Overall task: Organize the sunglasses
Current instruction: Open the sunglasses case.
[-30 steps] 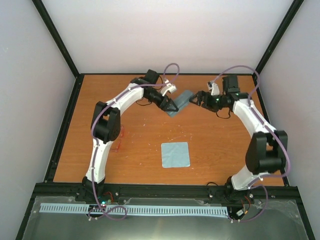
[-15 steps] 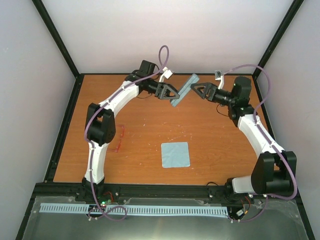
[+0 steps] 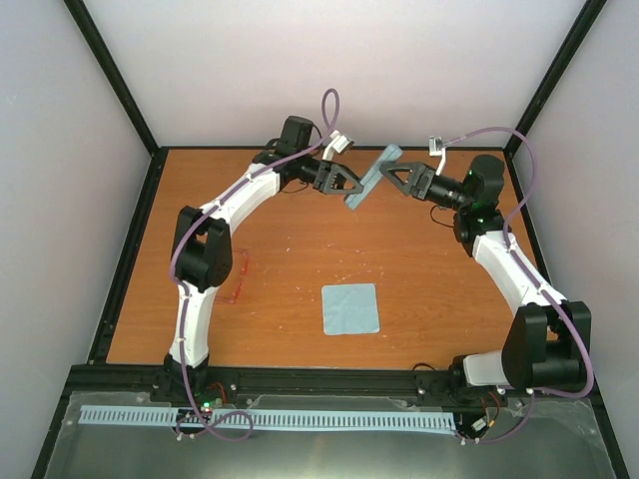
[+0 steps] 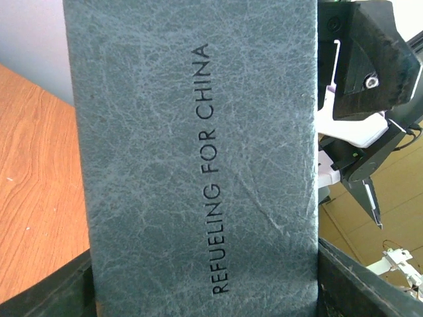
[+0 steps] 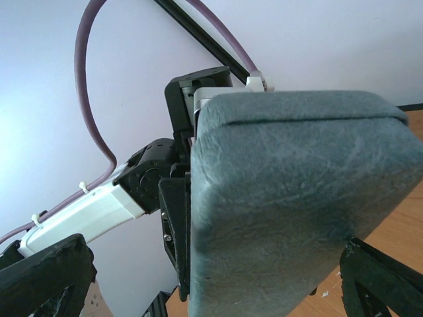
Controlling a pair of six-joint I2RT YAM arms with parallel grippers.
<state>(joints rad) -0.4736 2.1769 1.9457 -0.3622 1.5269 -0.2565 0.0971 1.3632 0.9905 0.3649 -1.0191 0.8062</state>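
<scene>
The grey-blue case [image 3: 372, 174] hangs tilted in the air above the back of the table. My left gripper [image 3: 346, 186] is shut on its lower end. In the left wrist view the case [image 4: 198, 152], printed "REFUELING FOR CHINA", fills the frame between my left gripper's [image 4: 205, 300] fingers [image 4: 39, 294]. My right gripper [image 3: 391, 174] is at the case's upper end. In the right wrist view its jaws stand wide, with the case end [image 5: 297, 191] between them off to the right side and a gap on the left. The red-pink sunglasses [image 3: 241, 271] lie on the table at the left, partly behind the left arm.
A light blue square cloth [image 3: 350, 308] lies flat at the middle front of the orange table [image 3: 429, 289]. Black frame posts and pale walls close in the back and sides. My left gripper's black finger [image 5: 173, 238] shows against the case in the right wrist view.
The case has gone from low over the table to higher in the air and more upright. Both arms rose and stretched toward the back.
</scene>
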